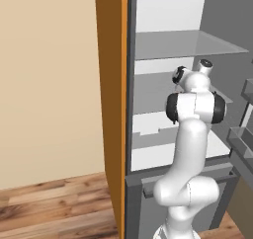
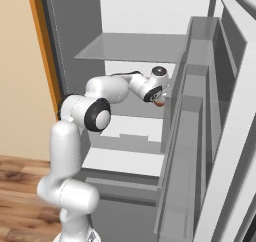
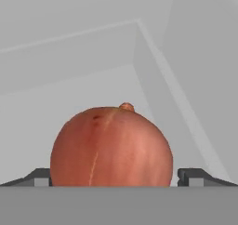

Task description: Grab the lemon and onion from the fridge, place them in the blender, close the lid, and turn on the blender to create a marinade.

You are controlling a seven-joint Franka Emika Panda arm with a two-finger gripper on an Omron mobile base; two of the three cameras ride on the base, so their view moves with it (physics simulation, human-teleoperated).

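Note:
An orange-brown onion sits on a pale shelf inside the fridge, close in front of the hand camera. My gripper is open, with one dark fingertip on each side of the onion's widest part. A small gap shows on the right side. From the right base view, my gripper reaches deep into the fridge's middle level, and a sliver of the onion shows beneath the hand. The lemon, blender and lid are out of view.
A glass shelf spans the fridge above the hand. The open door with its grey racks stands close on the right. An orange panel borders the fridge on the left. A corner of the fridge's inner walls lies behind the onion.

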